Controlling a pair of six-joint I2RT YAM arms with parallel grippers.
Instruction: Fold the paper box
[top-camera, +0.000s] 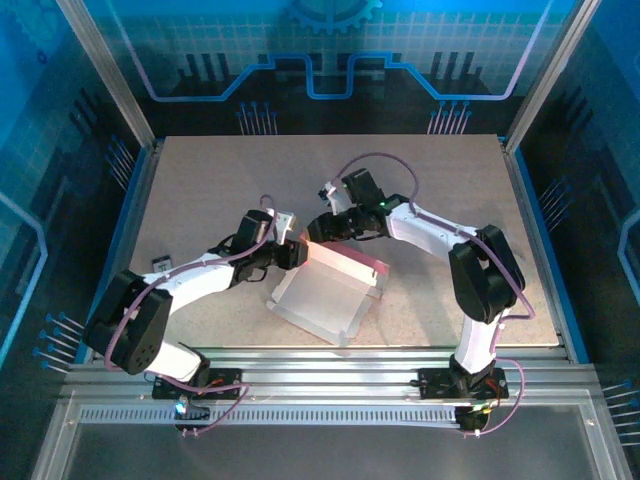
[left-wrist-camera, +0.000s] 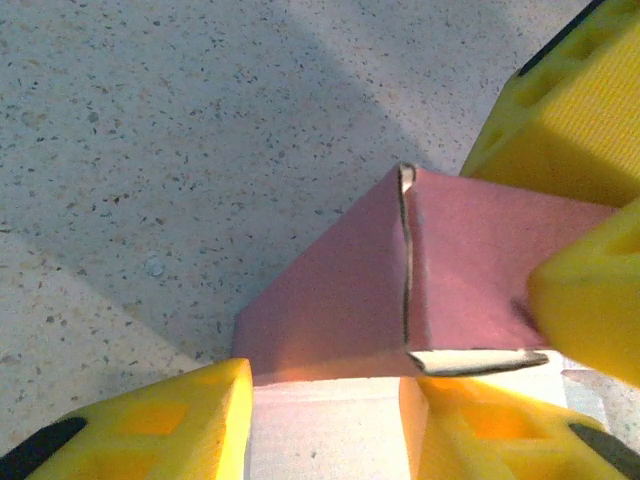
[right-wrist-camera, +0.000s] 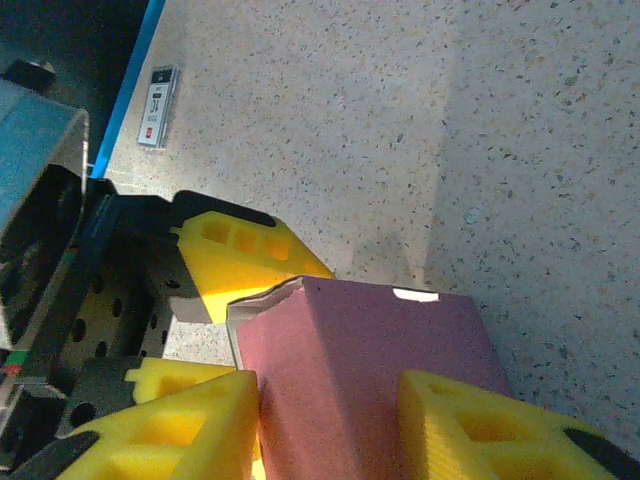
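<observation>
The paper box (top-camera: 325, 295) lies mid-table, pale inner face up, with its pink far wall raised. My left gripper (top-camera: 293, 252) meets that wall's left corner from the left, and my right gripper (top-camera: 318, 230) comes in from behind. In the left wrist view my left gripper (left-wrist-camera: 325, 400) stands open, its yellow fingers (left-wrist-camera: 150, 430) straddling the paper box (left-wrist-camera: 340, 300) at a folded corner flap. In the right wrist view my right gripper (right-wrist-camera: 330, 400) is closing on the pink corner of the paper box (right-wrist-camera: 370, 360).
A small white label card (top-camera: 160, 264) lies near the table's left edge; it is the small white label card (right-wrist-camera: 157, 105) in the right wrist view. Blue side walls and a metal rail (top-camera: 320, 365) at the front bound the speckled tabletop (top-camera: 220, 180).
</observation>
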